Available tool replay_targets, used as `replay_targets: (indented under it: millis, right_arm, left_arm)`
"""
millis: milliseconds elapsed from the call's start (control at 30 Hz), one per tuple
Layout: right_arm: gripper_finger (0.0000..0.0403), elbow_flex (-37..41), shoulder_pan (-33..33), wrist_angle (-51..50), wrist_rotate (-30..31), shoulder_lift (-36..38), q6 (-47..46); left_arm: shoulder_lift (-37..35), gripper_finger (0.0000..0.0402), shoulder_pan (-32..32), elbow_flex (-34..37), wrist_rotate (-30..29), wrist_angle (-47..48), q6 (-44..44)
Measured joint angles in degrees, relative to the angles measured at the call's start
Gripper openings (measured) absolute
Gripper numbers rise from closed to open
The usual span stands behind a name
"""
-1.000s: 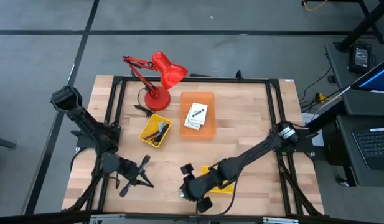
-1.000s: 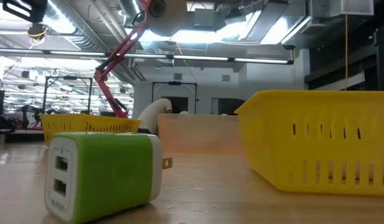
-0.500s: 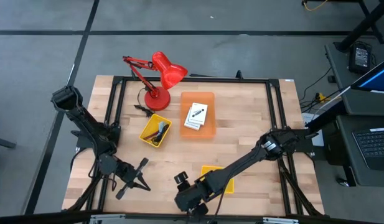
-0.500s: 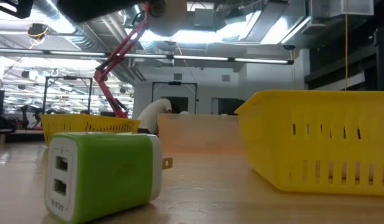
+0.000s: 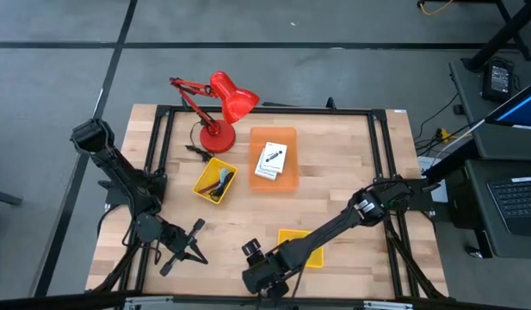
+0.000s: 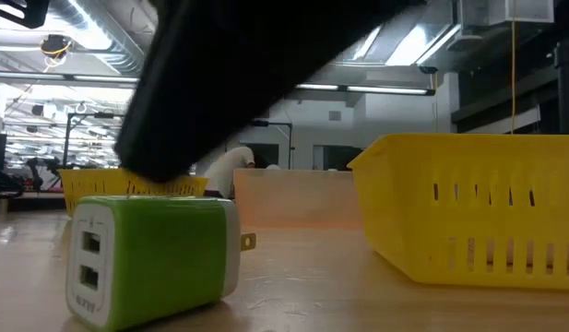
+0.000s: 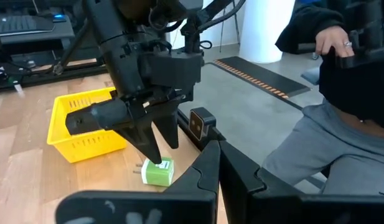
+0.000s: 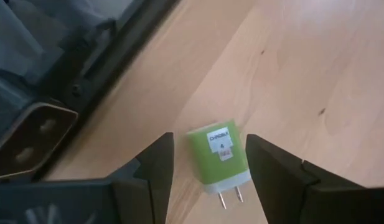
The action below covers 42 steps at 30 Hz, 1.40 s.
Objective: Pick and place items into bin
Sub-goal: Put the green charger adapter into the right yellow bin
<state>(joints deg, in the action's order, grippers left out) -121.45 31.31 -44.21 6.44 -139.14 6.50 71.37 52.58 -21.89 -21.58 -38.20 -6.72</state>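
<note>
A green plug-in charger (image 8: 218, 155) lies on its side on the wood near the table's front edge, prongs level; it also shows in the low view (image 6: 150, 258). My right gripper (image 8: 209, 140) slants down over it, open, one finger on each side with wood showing between finger and charger. In the left wrist view that gripper (image 7: 157, 143) stands just above the charger (image 7: 157, 173). A yellow bin (image 5: 310, 251) sits right beside it. My left gripper (image 5: 196, 241) waits shut at the near left.
A second yellow bin (image 5: 215, 181) with dark items and an orange bin (image 5: 274, 158) holding white cards sit mid-table. A red desk lamp (image 5: 220, 108) stands at the far left. A seated person (image 7: 341, 106) is beyond the table's near edge.
My right gripper has come down toward the green charger and the table's near-left, tipping more steeply downward; in the low view its dark finger now fills the space just above the charger. The charger has not moved.
</note>
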Motion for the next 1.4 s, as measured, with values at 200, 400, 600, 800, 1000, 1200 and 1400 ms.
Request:
replay_targets:
  millis: [200, 400, 600, 800, 1000, 1200, 1400]
  right_arm:
    - [0.0181, 0.00, -0.66, -0.38, 0.07, -2.02, 0.04]
    - [0.0181, 0.00, -1.27, -0.42, 0.07, -2.16, -0.15]
    - [0.0181, 0.00, -1.46, -1.22, 0.02, -2.20, -0.49]
    - [0.0181, 0.02, -1.57, -1.58, -0.28, -2.20, -1.79]
    - [0.0181, 0.13, -1.57, -1.54, -0.35, -2.20, -1.92]
    - [0.0181, 1.82, -1.91, 0.35, -0.55, -3.06, -1.97]
    - [0.0173, 1.87, -1.97, 0.95, -0.61, -3.15, -3.08]
  left_arm:
    - [-0.01, 0.0003, 0.00, 0.00, 0.01, 0.34, -0.05]
    - [0.00, 0.0003, 0.00, 0.00, 0.00, 0.75, -0.11]
    - [0.00, 0.0002, 0.00, 0.00, 0.00, 0.73, -0.15]
    - [0.00, 0.0002, 0.00, 0.00, 0.00, 0.73, -0.17]
    - [0.00, 0.0003, 0.00, 0.00, 0.00, 0.73, -0.21]
    - [0.00, 0.0003, 0.00, 0.00, 0.02, 0.80, -1.65]
    - [0.00, 0.0002, 0.00, 0.00, 0.02, 0.90, -1.67]
